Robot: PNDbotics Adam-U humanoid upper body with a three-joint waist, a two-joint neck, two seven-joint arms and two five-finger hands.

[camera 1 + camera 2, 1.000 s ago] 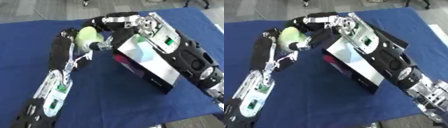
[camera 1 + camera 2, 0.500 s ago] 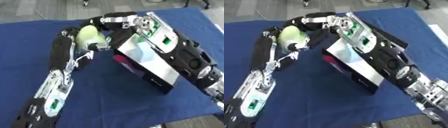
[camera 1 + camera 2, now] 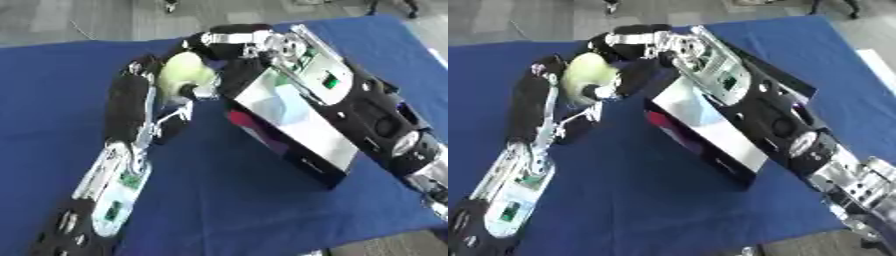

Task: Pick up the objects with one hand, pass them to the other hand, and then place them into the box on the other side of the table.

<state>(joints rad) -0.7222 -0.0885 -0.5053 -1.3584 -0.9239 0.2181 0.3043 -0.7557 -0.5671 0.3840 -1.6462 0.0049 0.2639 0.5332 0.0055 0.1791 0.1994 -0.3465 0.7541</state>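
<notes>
box (image 3: pixel 293 127) sits on the blue table cloth (image 3: pixel 219 210), right of centre, tilted on its edge, glossy side panel up; a red-pink patch shows at its lower left side, contents not readable. left hand (image 3: pixel 166 82) is raised above the cloth at the box's far left corner, fingers curled round a pale yellow-green round object (image 3: pixel 184 72). right hand (image 3: pixel 229 41) reaches in over the box top and meets that object from the far side; its finger state cannot be told. right forearm covers much of the box's right side.

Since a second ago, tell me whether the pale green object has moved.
Yes. The pale green object sits in the left hand slightly further right, toward the box.
</notes>
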